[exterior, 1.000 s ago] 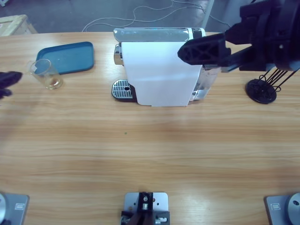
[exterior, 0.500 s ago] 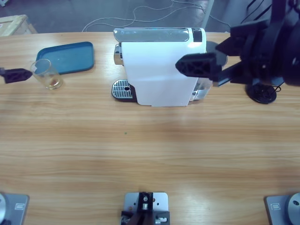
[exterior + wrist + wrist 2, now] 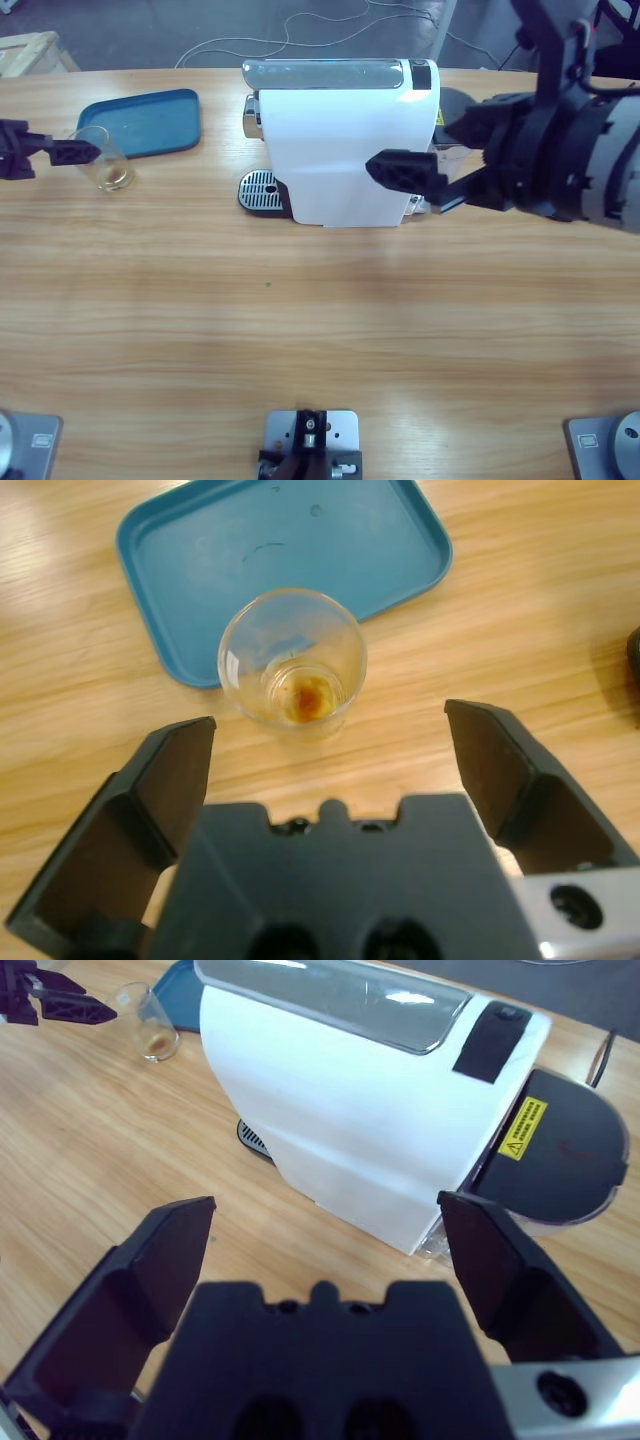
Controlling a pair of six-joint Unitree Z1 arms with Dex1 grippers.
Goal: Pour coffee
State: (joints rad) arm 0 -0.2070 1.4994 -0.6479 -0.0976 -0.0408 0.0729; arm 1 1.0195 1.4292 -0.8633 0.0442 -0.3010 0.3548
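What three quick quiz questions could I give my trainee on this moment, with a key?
1. True or false: the left gripper is shut on the glass.
2. Where does the glass stand? A on the blue tray; B on the table beside the tray; C under the coffee machine.
3. Fill in: the right gripper faces the white ____.

Key: 1 false, its jaws are open, short of the glass. 2 B. 3 coffee machine.

Even, bright overhead light with soft shadows. Glare streaks the coffee machine (image 3: 340, 1110) lid (wrist views blur close jaws).
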